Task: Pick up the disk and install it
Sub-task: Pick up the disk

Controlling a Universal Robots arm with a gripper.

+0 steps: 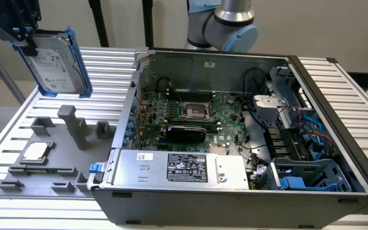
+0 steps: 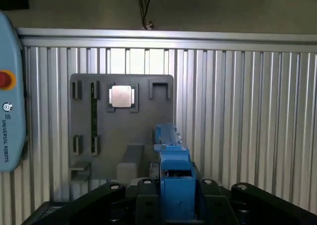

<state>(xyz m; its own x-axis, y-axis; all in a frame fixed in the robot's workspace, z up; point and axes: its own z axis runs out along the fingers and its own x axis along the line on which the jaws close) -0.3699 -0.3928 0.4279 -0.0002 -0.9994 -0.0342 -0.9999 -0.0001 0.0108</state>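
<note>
And the claw (image 1: 23,39) is clamped on the one disk (image 1: 57,62), lifted above the worktop (image 1: 15,112), one chip (image 1: 36,151) on the grey tray (image 1: 63,155), one open computer case (image 1: 203,213) alongside.

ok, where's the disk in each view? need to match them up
Exterior view: the disk hangs upright at the exterior view's upper left, held by the gripper, lifted clear of the grey tray.
Wrist view: the disk shows edge-on, blue rail toward the camera, between the black jaws.
Shared landmark: the CPU chip sitting on the grey tray.
</note>
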